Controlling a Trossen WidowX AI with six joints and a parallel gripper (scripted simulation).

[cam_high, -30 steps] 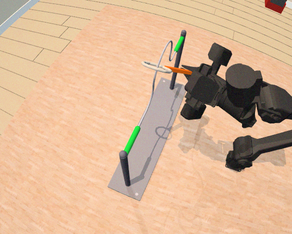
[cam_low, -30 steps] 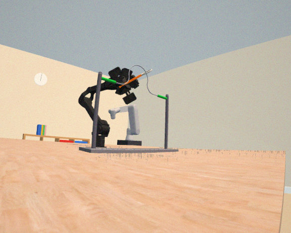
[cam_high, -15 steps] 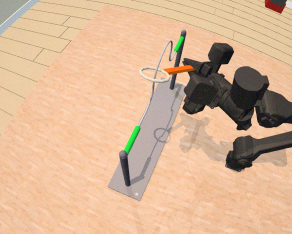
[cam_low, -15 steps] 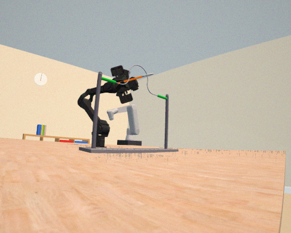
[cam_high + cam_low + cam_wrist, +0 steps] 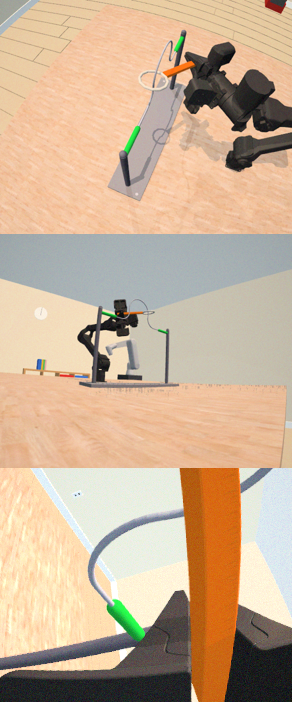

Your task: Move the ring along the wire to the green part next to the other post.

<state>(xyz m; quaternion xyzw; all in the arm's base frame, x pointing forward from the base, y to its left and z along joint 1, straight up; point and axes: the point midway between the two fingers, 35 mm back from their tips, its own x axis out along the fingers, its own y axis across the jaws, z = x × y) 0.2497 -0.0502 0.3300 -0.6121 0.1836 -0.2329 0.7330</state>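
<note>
My gripper [image 5: 192, 64] [image 5: 189, 599] is shut on the orange handle [image 5: 178, 69] [image 5: 136, 313] [image 5: 215, 568]. The pale ring [image 5: 139, 79] [image 5: 154, 312] lies nearly level around the thin grey wire [image 5: 163, 50] [image 5: 137, 299] [image 5: 92, 563], on the hump's side facing the lower green part [image 5: 132, 140] [image 5: 163, 331]. The wire passes through it; the exact gap is unclear. The higher green part [image 5: 179, 44] [image 5: 109, 314] [image 5: 126, 620] is by the far post of the top view, across the hump. The ring is out of the wrist view.
The taller post [image 5: 178, 60] [image 5: 97, 346] [image 5: 75, 650] stands near the gripper; the shorter post [image 5: 125, 172] [image 5: 167, 356] is at the other end of the base plate [image 5: 115, 185] [image 5: 135, 385]. A white arm [image 5: 133, 356] stands in the background.
</note>
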